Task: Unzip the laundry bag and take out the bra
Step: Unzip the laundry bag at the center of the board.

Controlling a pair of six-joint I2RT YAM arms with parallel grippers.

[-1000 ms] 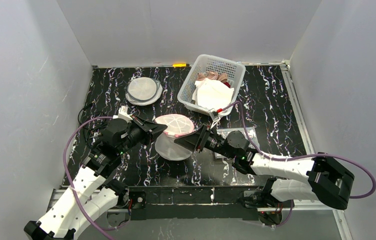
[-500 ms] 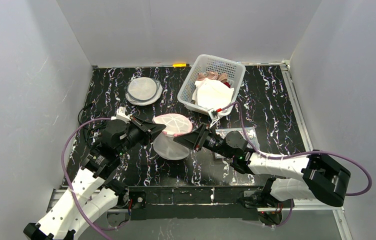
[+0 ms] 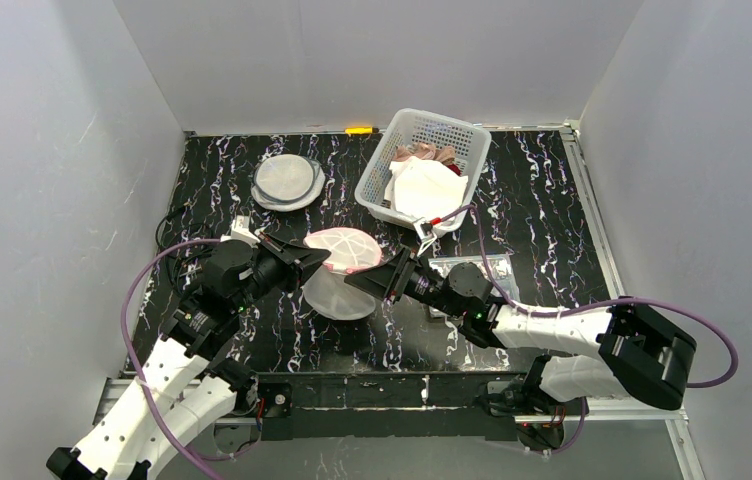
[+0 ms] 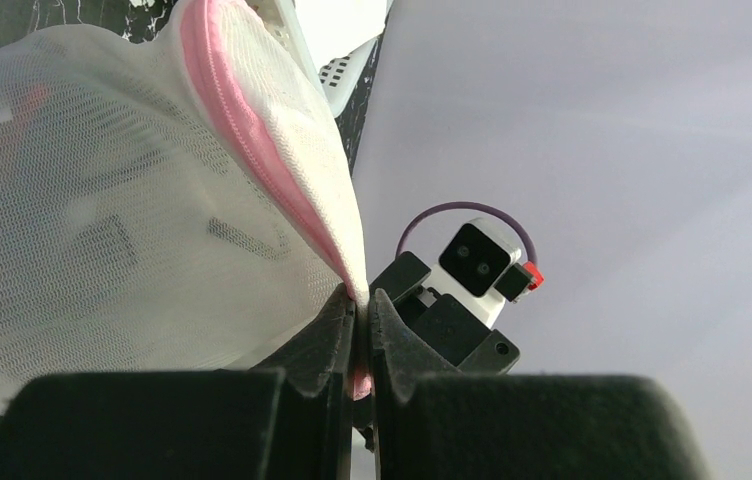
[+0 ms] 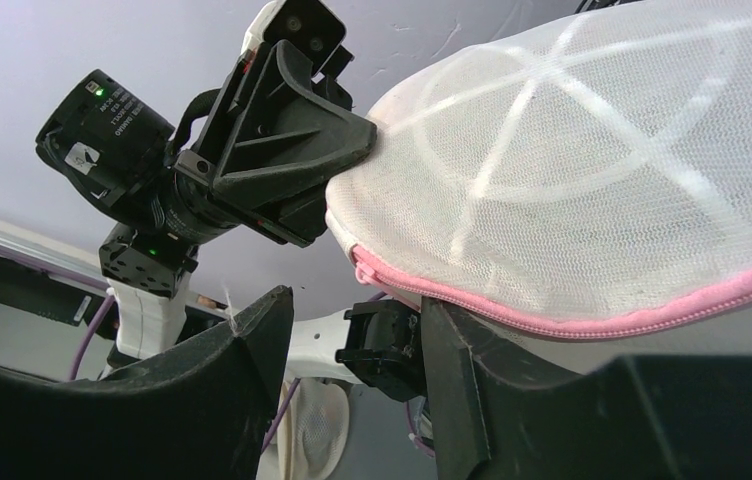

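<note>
The laundry bag point(image 3: 344, 250) is a round white mesh pouch with a pink zipper, held off the table between the two arms. My left gripper point(image 3: 320, 263) is shut on its pink zipper edge point(image 4: 252, 130), pinched at the fingertips point(image 4: 360, 300). My right gripper point(image 5: 355, 300) stands open just under the bag point(image 5: 592, 180), with the zipper pull point(image 5: 362, 268) right above the gap and nothing between the fingers. In the top view the right gripper point(image 3: 360, 281) is at the bag's right rim. The bra is hidden; only faint shapes show through the mesh.
A white basket point(image 3: 377, 170) with white and pinkish cloth stands at the back centre-right. Two more round mesh bags point(image 3: 288, 180) lie stacked at the back left. A small orange object point(image 3: 358, 130) sits at the back wall. Grey walls enclose the table.
Both grippers and the bag have drifted slightly left. The left gripper's hold on the zipper edge is unchanged; the right gripper remains open beside the bag.
</note>
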